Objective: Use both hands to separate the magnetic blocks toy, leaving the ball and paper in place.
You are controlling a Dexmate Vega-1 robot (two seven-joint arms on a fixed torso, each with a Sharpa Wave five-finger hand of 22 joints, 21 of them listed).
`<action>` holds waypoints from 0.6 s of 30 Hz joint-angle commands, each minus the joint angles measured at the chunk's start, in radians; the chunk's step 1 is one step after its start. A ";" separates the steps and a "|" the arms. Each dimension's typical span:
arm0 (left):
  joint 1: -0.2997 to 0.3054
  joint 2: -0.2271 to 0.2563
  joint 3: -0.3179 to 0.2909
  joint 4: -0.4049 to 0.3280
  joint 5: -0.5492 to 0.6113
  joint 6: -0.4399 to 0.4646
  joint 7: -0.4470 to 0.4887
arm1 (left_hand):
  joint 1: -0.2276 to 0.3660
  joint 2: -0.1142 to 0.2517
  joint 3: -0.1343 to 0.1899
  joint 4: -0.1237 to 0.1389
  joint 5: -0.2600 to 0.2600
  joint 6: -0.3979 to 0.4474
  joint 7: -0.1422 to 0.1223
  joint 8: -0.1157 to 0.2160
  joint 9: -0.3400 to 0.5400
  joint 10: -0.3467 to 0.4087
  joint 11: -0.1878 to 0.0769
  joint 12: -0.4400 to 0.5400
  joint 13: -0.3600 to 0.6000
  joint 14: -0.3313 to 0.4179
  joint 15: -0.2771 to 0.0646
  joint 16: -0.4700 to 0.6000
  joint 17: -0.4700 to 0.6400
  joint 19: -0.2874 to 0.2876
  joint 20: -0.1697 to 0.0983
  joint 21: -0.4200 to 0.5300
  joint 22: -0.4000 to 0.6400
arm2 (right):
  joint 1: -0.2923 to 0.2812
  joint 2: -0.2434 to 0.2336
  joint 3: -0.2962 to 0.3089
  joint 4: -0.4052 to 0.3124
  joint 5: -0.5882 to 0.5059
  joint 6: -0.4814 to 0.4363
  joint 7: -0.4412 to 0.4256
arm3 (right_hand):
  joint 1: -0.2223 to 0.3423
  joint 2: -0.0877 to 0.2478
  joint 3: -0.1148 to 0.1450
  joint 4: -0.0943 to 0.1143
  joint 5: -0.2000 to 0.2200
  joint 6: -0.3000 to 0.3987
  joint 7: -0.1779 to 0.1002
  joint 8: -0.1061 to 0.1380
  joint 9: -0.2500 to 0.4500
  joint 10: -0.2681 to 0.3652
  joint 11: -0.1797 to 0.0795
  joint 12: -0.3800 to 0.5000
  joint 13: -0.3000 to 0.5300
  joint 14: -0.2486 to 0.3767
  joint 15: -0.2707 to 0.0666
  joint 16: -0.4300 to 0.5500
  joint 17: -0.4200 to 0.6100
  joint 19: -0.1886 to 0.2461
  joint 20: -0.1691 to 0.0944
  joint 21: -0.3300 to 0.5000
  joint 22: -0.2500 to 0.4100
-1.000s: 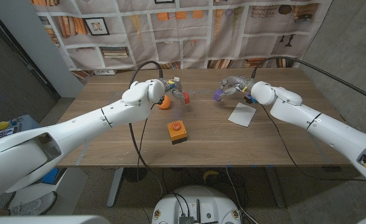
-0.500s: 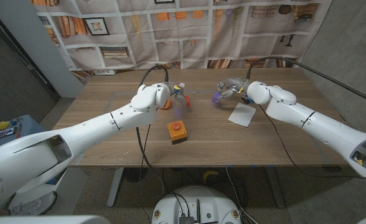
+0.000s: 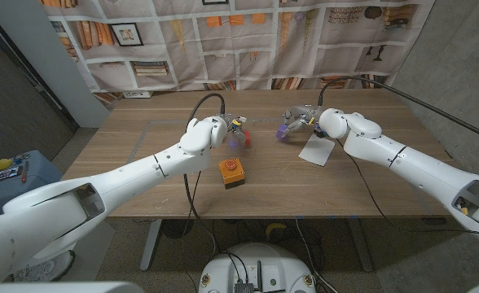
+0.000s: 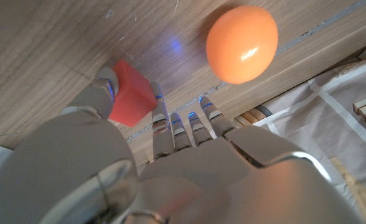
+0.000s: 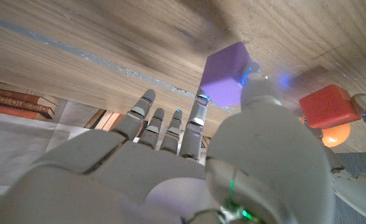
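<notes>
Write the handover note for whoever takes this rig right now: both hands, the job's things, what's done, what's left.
Left hand: pinches the red block.
Right hand: pinches the purple block.
The blocks are apart, one in each hand, above the table.
Orange ball lies beside the left hand; paper lies under the right arm.
Done: the toy is separated.
Left: probably set both blocks down, clear of ball and paper.

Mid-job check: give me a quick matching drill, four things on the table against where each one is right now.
Things:
1. red block
2. purple block
3. orange ball
4. paper

Places:
A. lying on the table beneath the right arm
B. pinched by the right hand
C. loose on the table, beyond the left hand's fingertips
D. pinched by the left hand

Pairs: 1-D, 2-B, 3-C, 4-A
</notes>
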 commanded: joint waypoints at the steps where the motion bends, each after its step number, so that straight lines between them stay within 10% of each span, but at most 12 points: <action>1: 0.029 -0.038 -0.005 0.038 0.029 0.004 0.010 | 0.011 0.025 -0.007 0.001 0.004 0.079 -0.089 -0.002 0.004 0.012 0.001 0.001 -0.001 0.010 -0.008 0.009 0.001 0.001 -0.005 -0.001 0.003 | 0.002 0.016 -0.022 -0.007 -0.066 -0.044 0.019 | 0.076 0.082 -0.005 0.002 0.007 0.160 -0.153 0.088 0.009 0.011 0.001 0.003 0.002 0.011 0.003 0.010 0.005 0.011 0.002 0.003 0.006; 18: 0.023 -0.048 0.002 0.056 0.033 0.027 -0.026 | 0.004 0.024 -0.022 0.002 0.003 0.061 -0.092 -0.019 0.005 0.007 -0.001 -0.003 0.000 0.007 -0.007 0.004 0.001 0.003 -0.006 0.000 0.004 | -0.002 0.031 -0.045 0.003 -0.115 -0.053 0.017 | 0.074 0.079 -0.009 0.002 0.009 0.125 -0.147 0.074 0.005 0.014 0.009 0.002 0.003 0.020 0.003 0.014 0.007 0.016 0.005 0.004 0.006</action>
